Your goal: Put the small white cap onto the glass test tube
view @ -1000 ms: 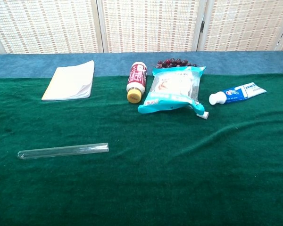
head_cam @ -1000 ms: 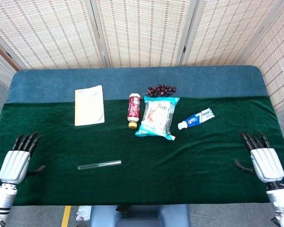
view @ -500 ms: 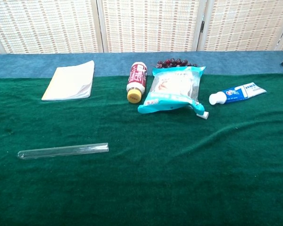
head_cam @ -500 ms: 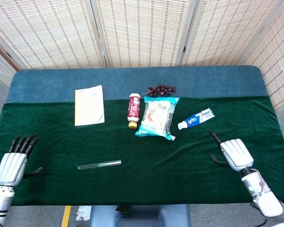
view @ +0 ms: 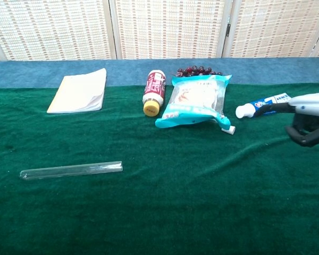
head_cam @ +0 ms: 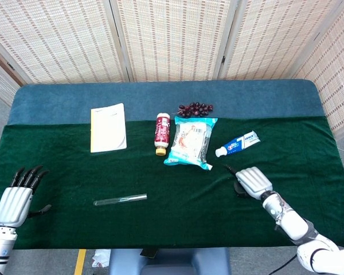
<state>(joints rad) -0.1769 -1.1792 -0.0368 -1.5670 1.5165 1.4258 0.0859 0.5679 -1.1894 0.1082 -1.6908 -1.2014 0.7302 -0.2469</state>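
Observation:
The glass test tube lies on its side on the green cloth, left of centre. The small white cap rests at the lower right corner of the teal snack bag. My right hand hovers low over the cloth to the right of the cap, holding nothing, its fingers pointing toward the cap. At the table's front left edge my left hand is empty with its fingers stretched out, well left of the tube; the chest view does not show it.
A teal snack bag, a red-labelled bottle, dark grapes and a toothpaste tube lie at the centre back. A pale notebook lies at the back left.
My right hand has swept from the front right edge inward and leftward toward the cap. The left hand has drawn back slightly toward the front edge. The tube and cap have not moved.

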